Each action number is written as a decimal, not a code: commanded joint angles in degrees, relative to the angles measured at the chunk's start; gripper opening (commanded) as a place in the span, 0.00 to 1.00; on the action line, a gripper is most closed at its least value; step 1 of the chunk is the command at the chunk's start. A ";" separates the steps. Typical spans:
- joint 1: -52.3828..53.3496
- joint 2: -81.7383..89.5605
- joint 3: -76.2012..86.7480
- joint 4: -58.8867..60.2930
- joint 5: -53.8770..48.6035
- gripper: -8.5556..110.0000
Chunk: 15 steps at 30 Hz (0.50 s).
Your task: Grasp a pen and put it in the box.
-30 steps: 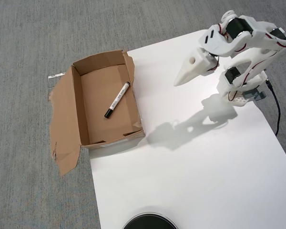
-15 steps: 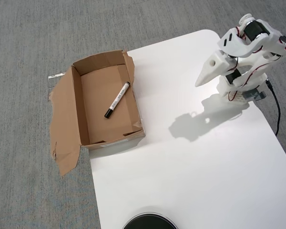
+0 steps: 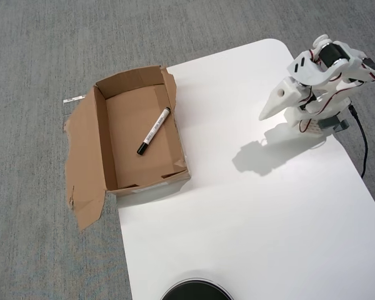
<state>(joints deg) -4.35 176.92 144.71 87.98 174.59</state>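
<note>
white table [image 3: 250, 225] fills lower right | brown cardboard box [image 3: 100, 140] left of centre, ragged flaps, overhanging the table's left edge | white arm upper right, gripper [image 3: 265, 114] jaws together, holding nothing | 1 slim white pen [image 3: 154, 130], black cap, lies diagonally inside box

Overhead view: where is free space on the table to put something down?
The white table is bare between the box and the arm's base, and down to the black round object. The pen lies inside the box.
</note>
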 commanded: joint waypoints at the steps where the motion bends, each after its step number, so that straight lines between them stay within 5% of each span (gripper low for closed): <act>1: -0.31 4.22 7.25 -8.17 -0.13 0.07; 15: 0.40 18.98 26.24 -14.94 0.40 0.07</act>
<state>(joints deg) -4.35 192.30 168.09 73.92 174.59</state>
